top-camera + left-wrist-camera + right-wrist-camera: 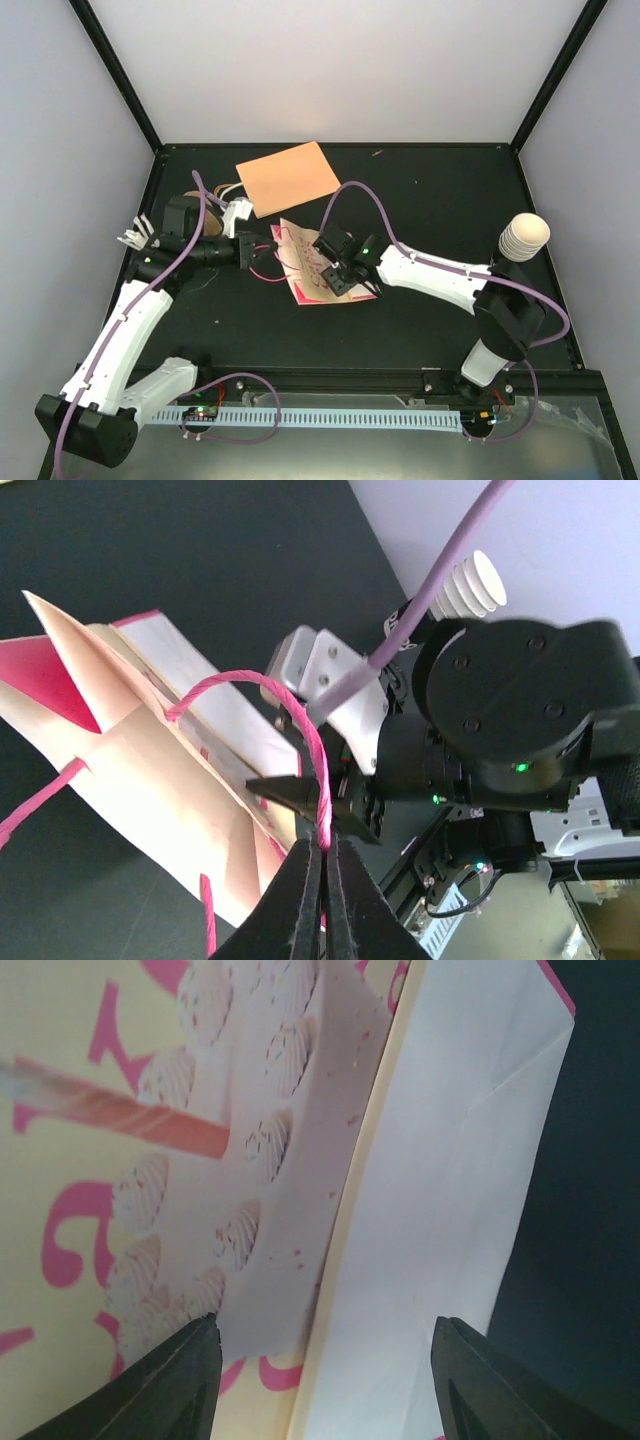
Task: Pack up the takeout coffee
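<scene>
A stack of nested cream paper cups stands at the table's right side, apart from both grippers; it also shows in the left wrist view (470, 585). A cream paper bag with pink print (312, 272) lies flat mid-table. My left gripper (325, 852) is shut on the bag's pink twisted handle (300, 715), at the bag's left end (250, 252). My right gripper (325, 1350) is open just over the bag's mouth (342, 274), one finger above the printed panel (200, 1160), the other over the white inner side (450, 1210).
An orange-brown flat sheet (288, 177) lies at the back, with a small white object (238, 213) by its near left corner. A bundle of thin white sticks (135, 237) sits at the left edge. Black frame posts and pale walls close in the table.
</scene>
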Robot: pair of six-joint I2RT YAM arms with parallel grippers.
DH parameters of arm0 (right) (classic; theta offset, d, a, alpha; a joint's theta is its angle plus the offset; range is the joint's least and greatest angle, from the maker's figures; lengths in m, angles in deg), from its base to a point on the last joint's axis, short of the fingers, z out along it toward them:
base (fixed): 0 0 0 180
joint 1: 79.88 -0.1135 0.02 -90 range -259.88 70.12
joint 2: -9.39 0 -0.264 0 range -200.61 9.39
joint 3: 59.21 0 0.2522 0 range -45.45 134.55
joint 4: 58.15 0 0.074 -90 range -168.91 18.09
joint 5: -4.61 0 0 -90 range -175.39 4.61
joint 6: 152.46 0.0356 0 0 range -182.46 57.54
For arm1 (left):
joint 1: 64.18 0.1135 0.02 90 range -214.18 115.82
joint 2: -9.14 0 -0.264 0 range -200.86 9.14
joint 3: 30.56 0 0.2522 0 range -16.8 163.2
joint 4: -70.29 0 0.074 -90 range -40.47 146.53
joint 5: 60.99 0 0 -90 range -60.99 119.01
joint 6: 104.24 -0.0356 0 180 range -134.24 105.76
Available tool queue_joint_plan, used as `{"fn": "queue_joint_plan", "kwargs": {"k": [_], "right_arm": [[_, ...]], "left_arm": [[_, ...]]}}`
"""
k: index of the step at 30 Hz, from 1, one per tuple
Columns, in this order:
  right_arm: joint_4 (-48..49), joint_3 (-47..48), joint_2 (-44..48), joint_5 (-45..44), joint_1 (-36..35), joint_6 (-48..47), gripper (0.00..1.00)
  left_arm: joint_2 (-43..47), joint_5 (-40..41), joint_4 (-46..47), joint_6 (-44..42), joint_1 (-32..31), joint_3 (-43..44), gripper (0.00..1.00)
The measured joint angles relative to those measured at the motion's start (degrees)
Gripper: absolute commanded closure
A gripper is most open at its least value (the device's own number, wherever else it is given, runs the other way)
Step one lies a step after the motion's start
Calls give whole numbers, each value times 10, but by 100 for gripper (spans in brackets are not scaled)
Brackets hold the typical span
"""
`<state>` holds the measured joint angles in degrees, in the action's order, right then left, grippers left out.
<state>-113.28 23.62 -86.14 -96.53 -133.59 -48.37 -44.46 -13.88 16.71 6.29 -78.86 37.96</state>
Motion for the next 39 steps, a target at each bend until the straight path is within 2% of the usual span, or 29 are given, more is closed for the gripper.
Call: {"fn": "queue_joint_plan", "kwargs": {"k": [6, 17, 30, 39], "right_arm": [[-7, -29, 29, 0, -18, 31, 37], [-12, -53, 14, -41, -19, 71, 37], [-14, -74, 15, -113, 15, 88, 49], [4, -108, 59, -93, 69, 79, 61]], "left_arm": [[3, -12, 6, 3, 0, 14, 98], [4, -13, 3, 7, 0, 14, 98], [22, -10, -3, 6, 0, 14, 98], [23, -8, -3, 6, 0, 14, 99]]}}
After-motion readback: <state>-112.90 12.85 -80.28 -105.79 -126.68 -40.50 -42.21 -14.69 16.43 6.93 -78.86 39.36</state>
